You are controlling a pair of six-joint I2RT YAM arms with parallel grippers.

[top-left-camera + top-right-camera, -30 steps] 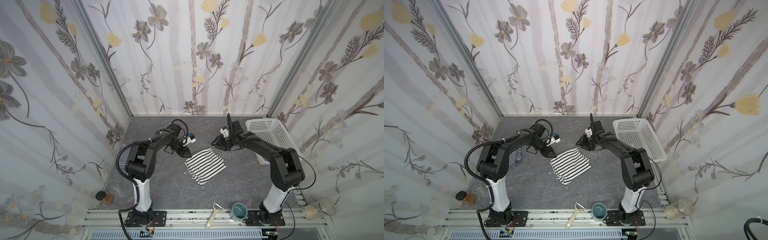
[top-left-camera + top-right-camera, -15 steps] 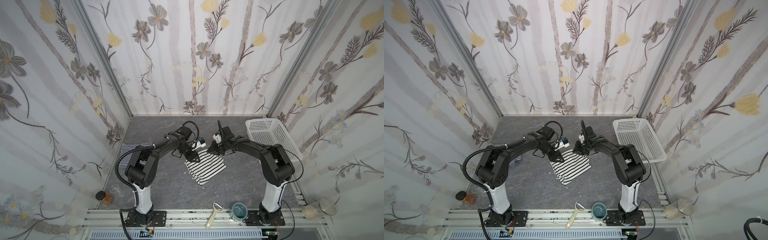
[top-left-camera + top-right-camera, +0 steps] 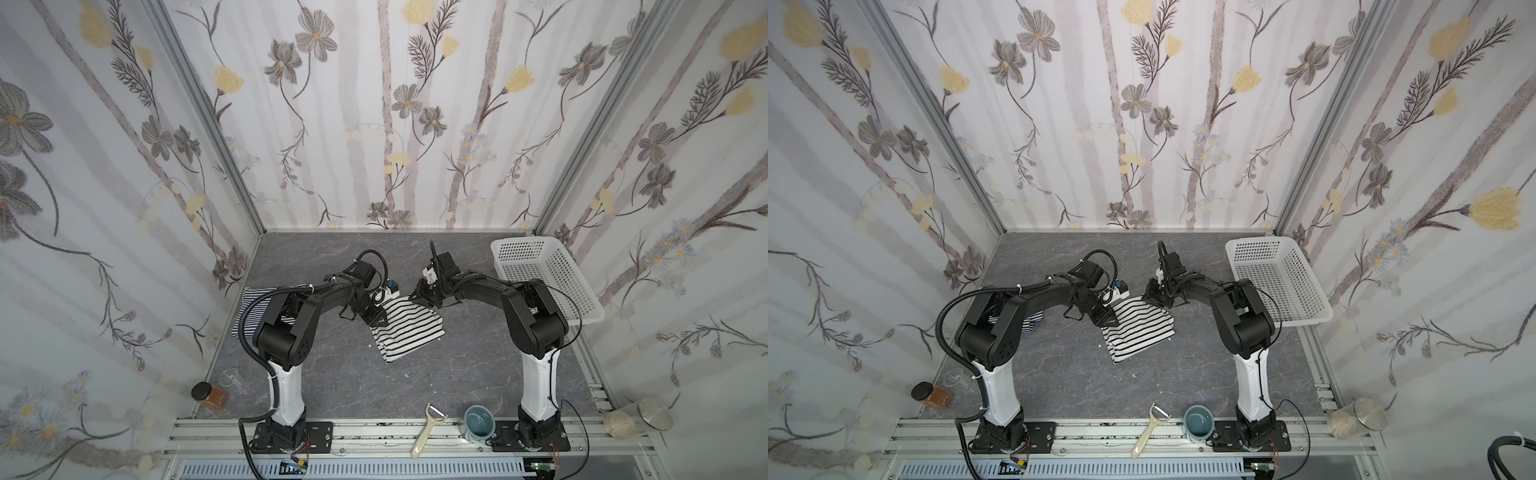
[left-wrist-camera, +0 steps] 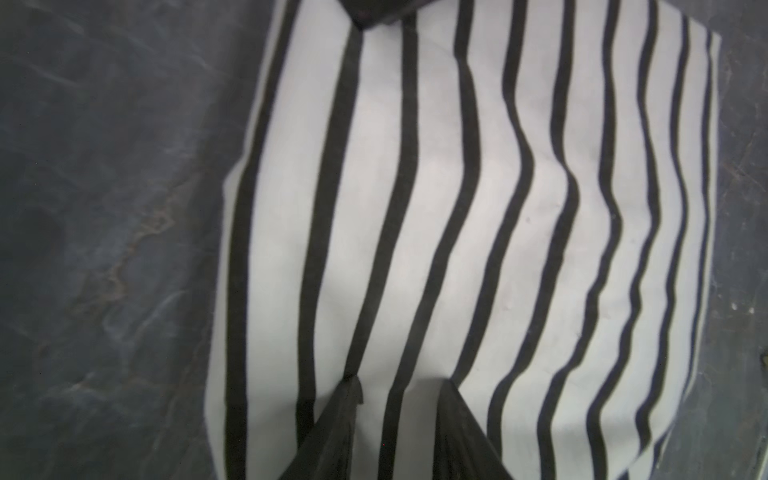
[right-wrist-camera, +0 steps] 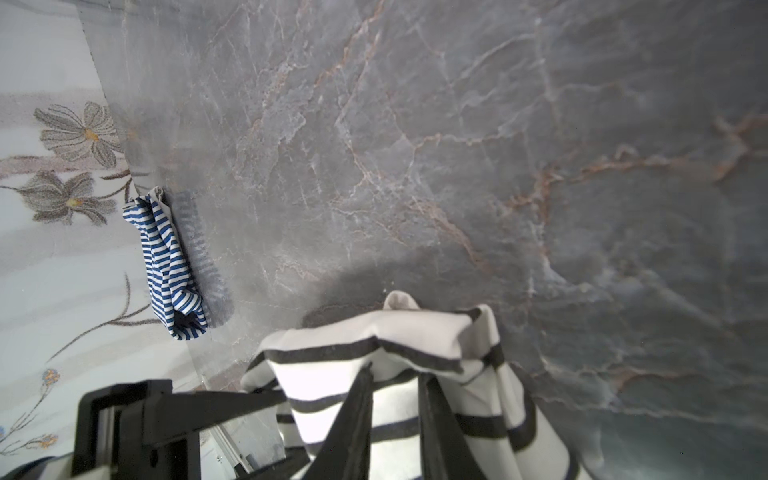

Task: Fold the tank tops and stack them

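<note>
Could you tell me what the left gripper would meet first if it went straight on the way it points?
The black-striped tank top: the left gripper points at it, jaws apart, seemingly right at the cloth, though depth is unclear.

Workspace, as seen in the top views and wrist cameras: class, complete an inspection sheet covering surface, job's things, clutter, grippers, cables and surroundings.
Surface: grey marbled table.
Job's things: wide-striped top mid-table, folded over; navy-striped top bunched by the left wall.
Clutter: white basket, peeler, blue cup, amber jar.
Grippers: left gripper open, tips on wide-striped top; right gripper pinching its edge.
Cables: black hose looping off left arm.
Surroundings: floral walls.
</note>
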